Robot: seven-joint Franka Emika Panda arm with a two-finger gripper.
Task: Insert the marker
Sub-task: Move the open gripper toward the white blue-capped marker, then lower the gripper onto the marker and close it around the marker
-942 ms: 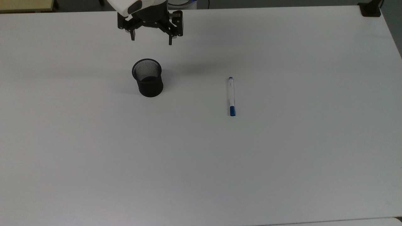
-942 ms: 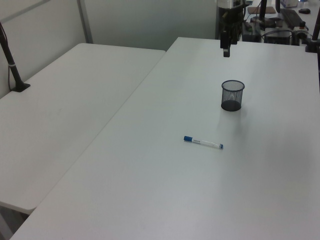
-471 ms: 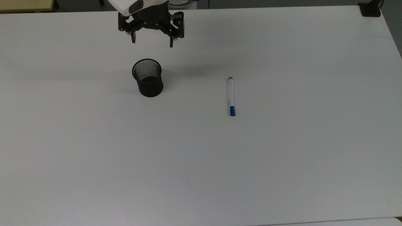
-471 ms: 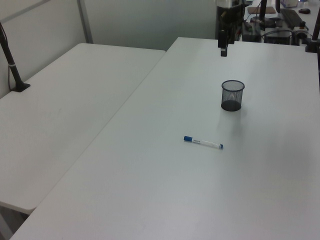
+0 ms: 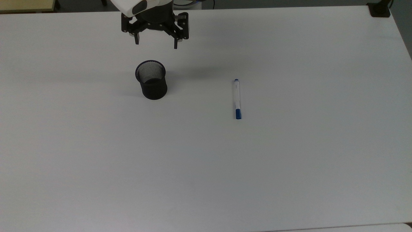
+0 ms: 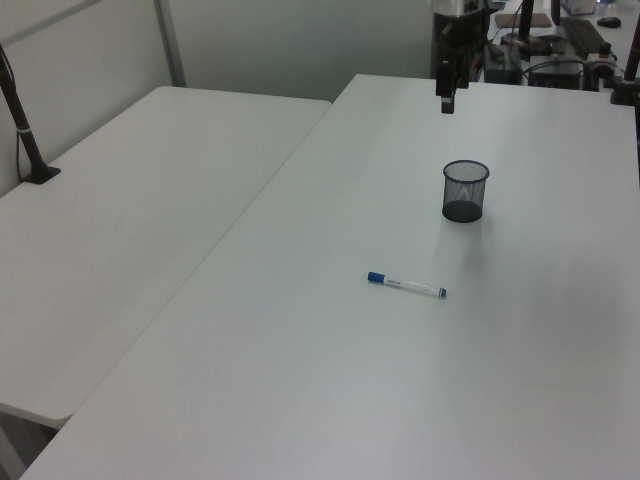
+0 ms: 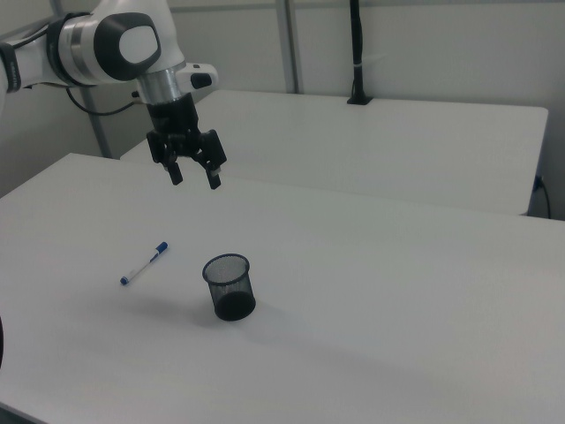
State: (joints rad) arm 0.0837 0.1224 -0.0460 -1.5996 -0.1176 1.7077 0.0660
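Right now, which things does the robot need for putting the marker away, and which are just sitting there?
Needed:
- marker, lying flat on the table
- black mesh cup, upright
- gripper, open, above the table

Just there:
- second table
- black post

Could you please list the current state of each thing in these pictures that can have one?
Slim white-barrelled marker with blue cap: capped, lying flat on the white table, untouched, apart from the cup.
Black mesh cylindrical cup: upright, open at the top, nothing in it.
Black two-finger gripper: fingers open, holding nothing, raised above the table, beyond the cup.
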